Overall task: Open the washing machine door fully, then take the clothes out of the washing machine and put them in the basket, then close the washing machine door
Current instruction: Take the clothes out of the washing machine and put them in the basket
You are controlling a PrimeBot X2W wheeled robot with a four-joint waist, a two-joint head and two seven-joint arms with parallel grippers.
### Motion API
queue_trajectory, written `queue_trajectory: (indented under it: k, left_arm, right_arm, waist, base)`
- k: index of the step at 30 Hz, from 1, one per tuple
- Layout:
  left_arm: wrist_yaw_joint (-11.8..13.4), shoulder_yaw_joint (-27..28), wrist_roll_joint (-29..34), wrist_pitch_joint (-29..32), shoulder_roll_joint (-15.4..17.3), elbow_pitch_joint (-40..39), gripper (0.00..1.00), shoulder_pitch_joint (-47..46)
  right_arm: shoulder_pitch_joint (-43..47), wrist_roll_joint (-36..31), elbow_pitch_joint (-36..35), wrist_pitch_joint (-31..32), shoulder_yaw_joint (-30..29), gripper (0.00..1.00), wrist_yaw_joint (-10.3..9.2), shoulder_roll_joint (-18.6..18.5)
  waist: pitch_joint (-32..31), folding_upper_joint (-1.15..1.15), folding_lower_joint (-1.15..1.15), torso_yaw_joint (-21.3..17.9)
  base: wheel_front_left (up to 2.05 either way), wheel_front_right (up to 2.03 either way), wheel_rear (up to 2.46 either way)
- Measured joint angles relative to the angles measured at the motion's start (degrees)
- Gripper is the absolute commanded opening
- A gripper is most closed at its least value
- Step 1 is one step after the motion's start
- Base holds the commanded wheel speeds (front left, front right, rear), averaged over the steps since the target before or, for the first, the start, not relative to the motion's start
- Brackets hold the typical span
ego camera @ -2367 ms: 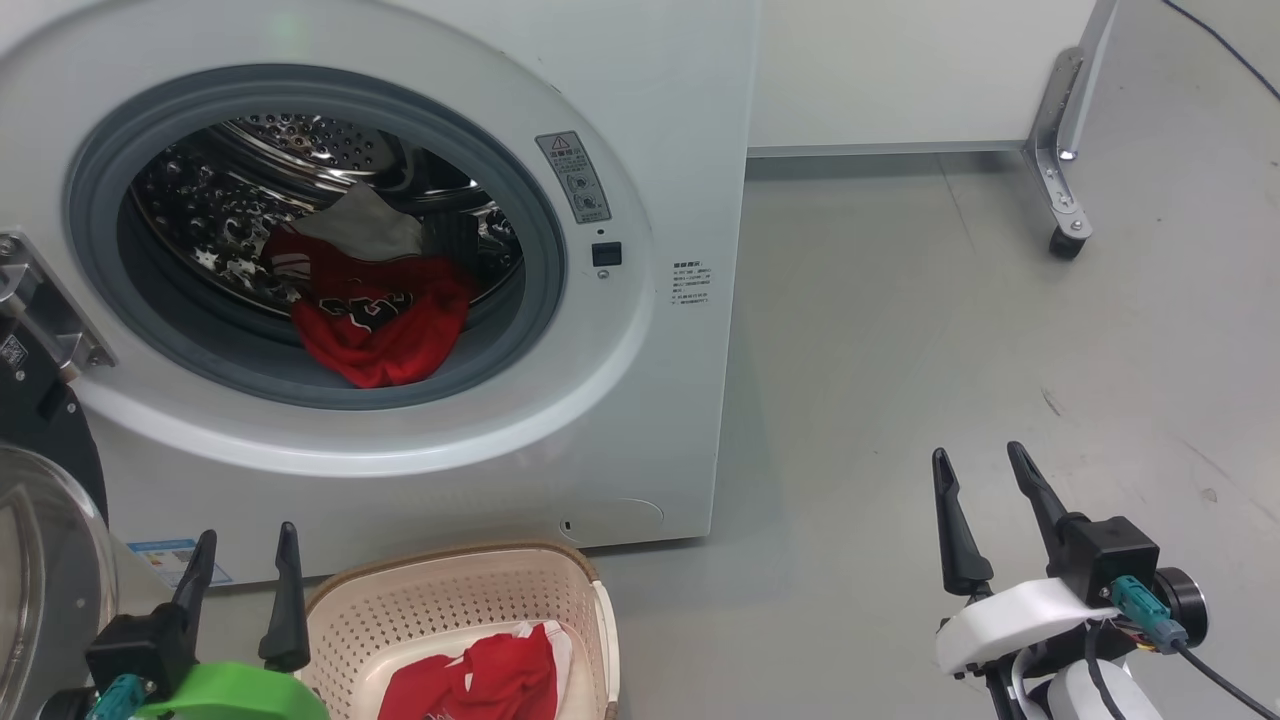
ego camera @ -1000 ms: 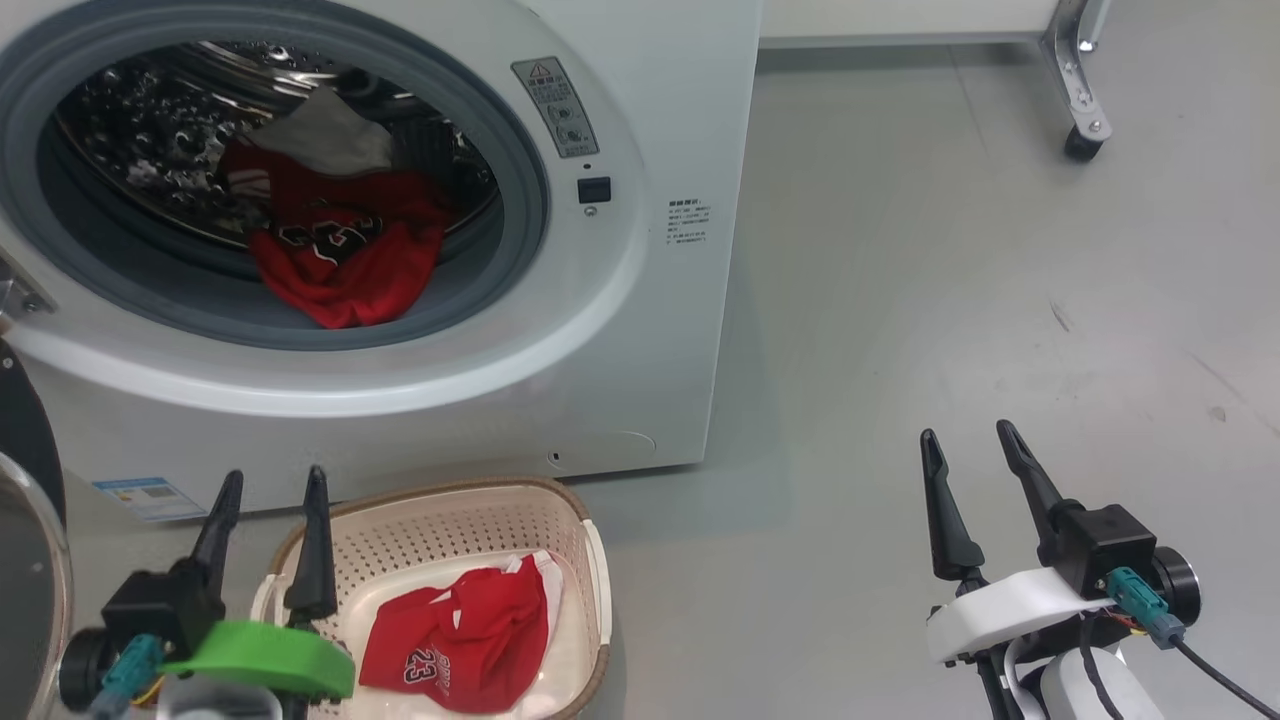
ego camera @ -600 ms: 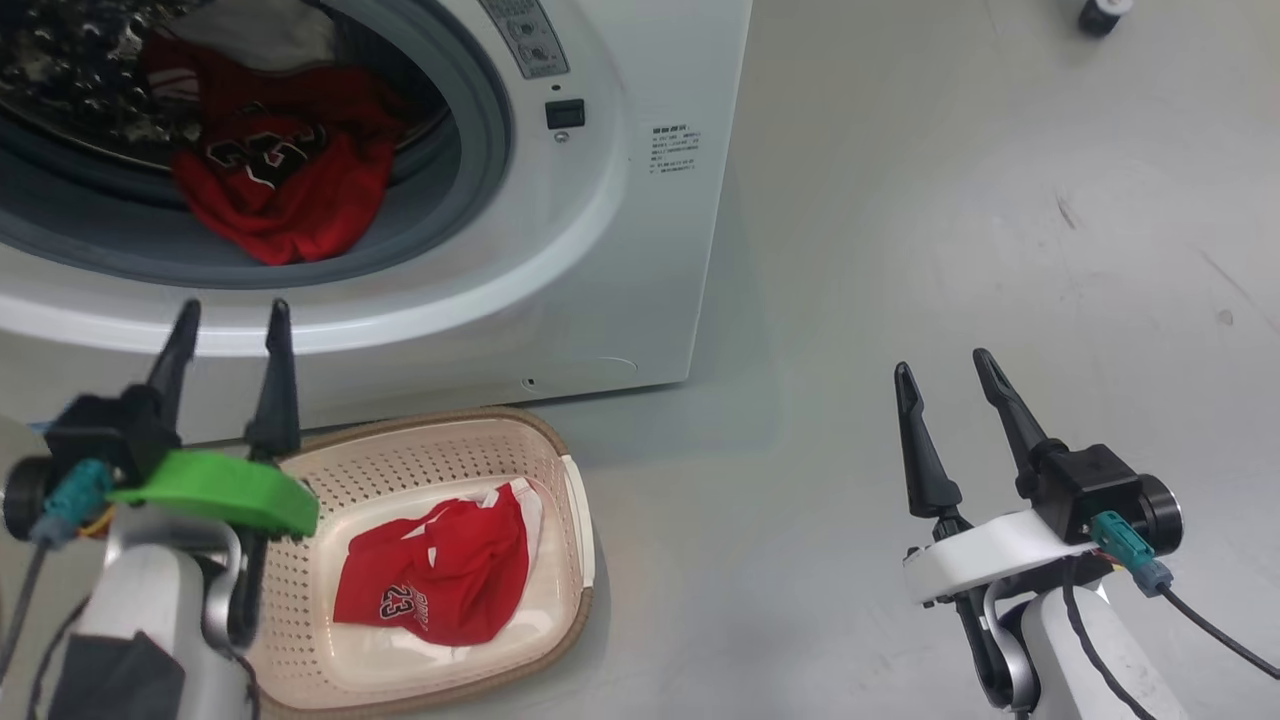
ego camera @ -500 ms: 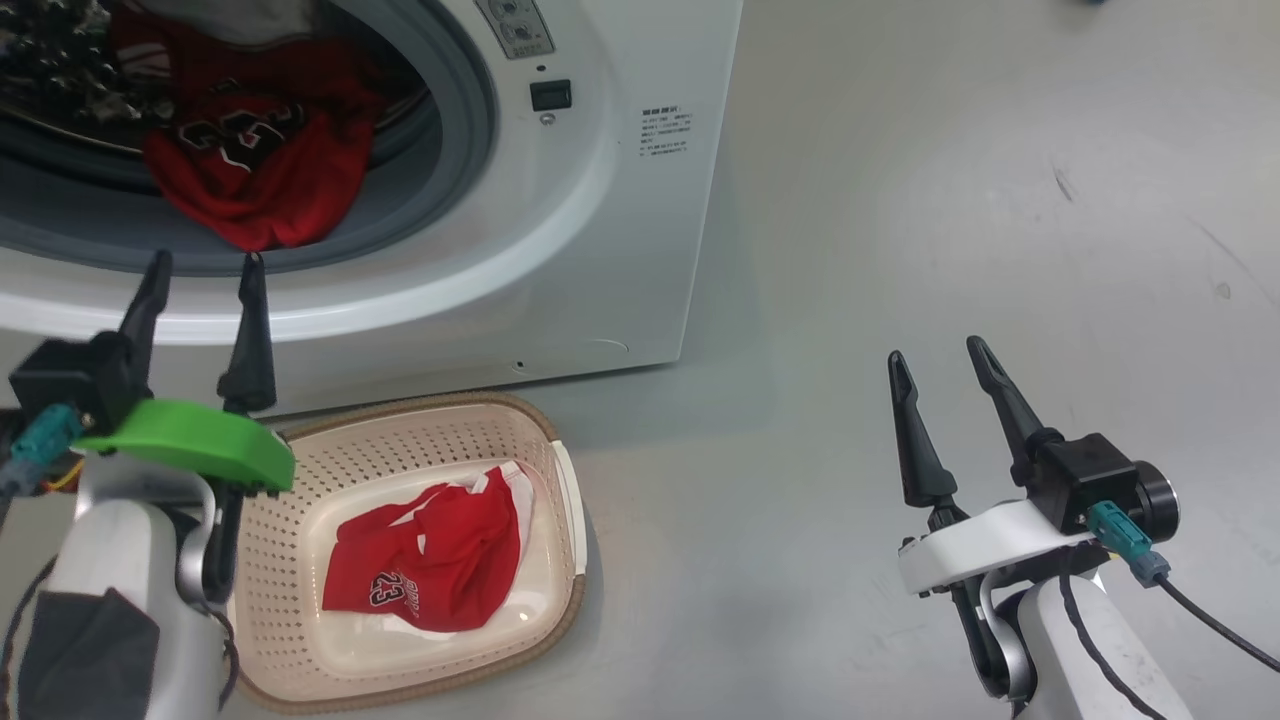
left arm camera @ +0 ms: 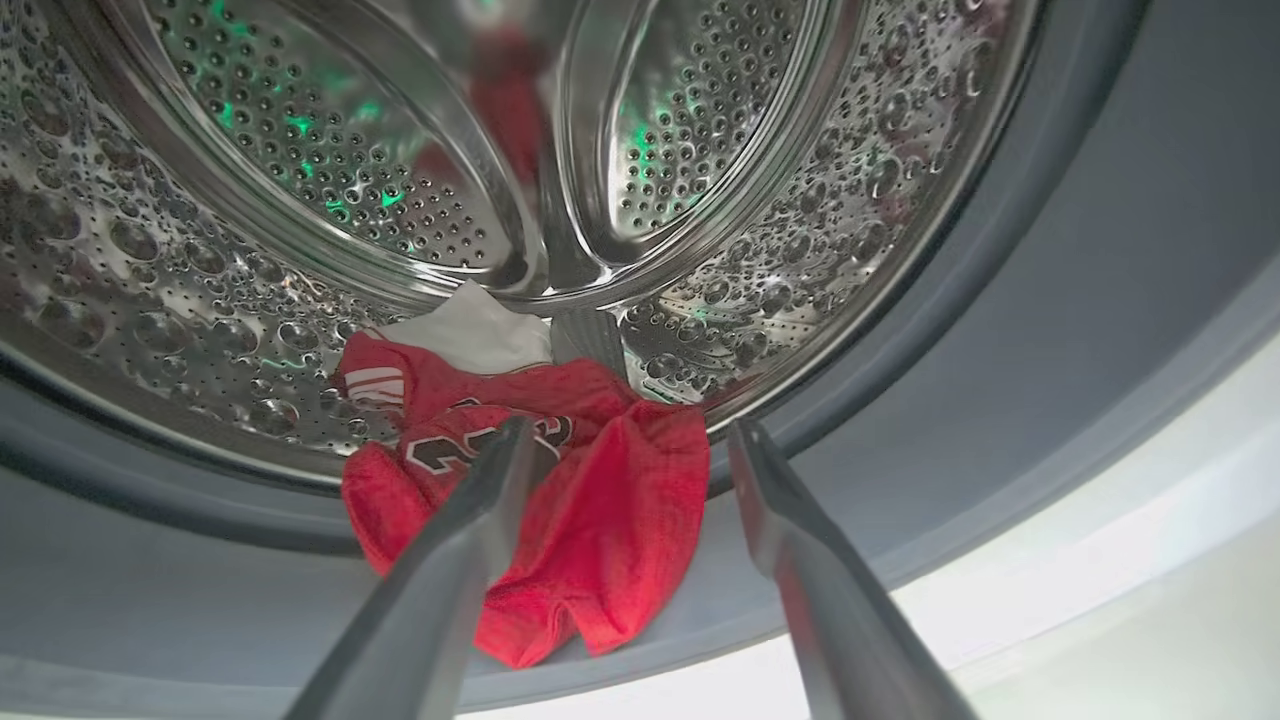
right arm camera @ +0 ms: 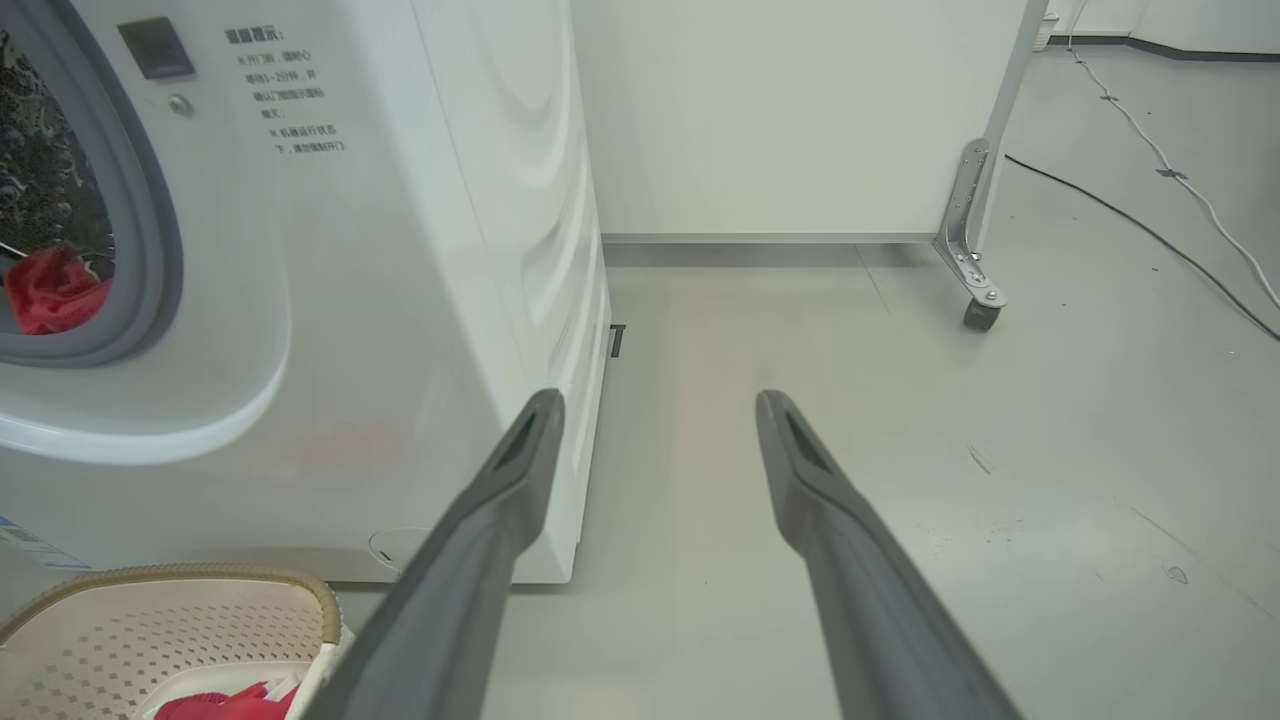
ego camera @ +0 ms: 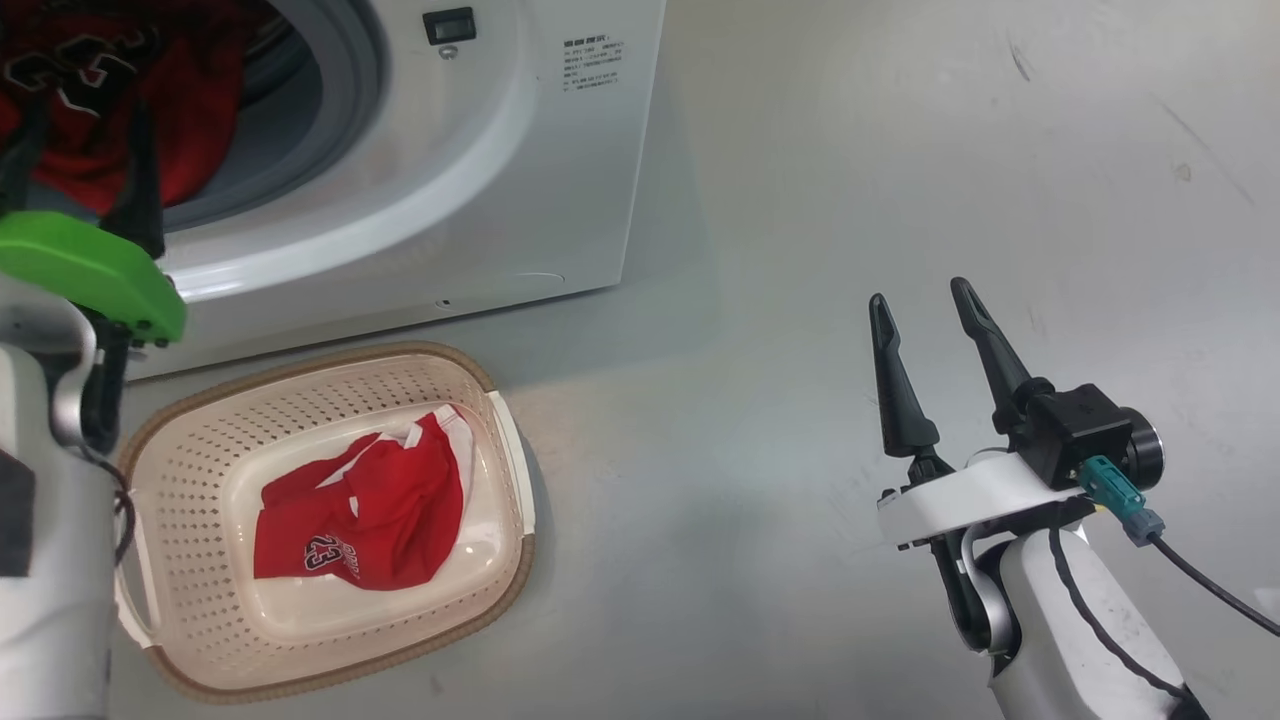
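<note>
Basket jersey (ego camera: 360, 515) sitting in the basket (ego camera: 510, 470) by the base; right hand (ego camera: 919, 292) idling wide open, empty, over the floor well to the side; left hand (left arm camera: 632, 430) pointing into the washing machine (ego camera: 560, 180), fingers spread wide, gripping nothing; drum jersey (left arm camera: 590, 530) lying bunched dead ahead, slightly left, draping over the gasket (left arm camera: 1000, 400), so left arm looking far nearer for the grab

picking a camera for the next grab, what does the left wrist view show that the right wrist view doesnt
Left wrist view: the perforated steel drum and the open left gripper aimed at the red jersey draped over the grey gasket. Right wrist view: the open right gripper, the basket holding a second jersey, the printed sticker, a castor. Shared: the washing machine mouth, with that red jersey and gasket.
</note>
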Motion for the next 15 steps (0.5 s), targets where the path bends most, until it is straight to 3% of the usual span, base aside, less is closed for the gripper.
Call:
queue_trajectory:
  k: [15]
  left_arm:
    - [1.08, 1.56, 0.16, 12.61, 5.72, 10.28, 1.0, -12.34]
  right_arm:
    - [-3.31, 3.1, -0.49, 0.0, 3.57, 1.0, -1.08, -0.01]
  waist:
    - [6.74, 0.0, 0.0, -4.45]
  base:
    - [0.0, 0.0, 0.0]
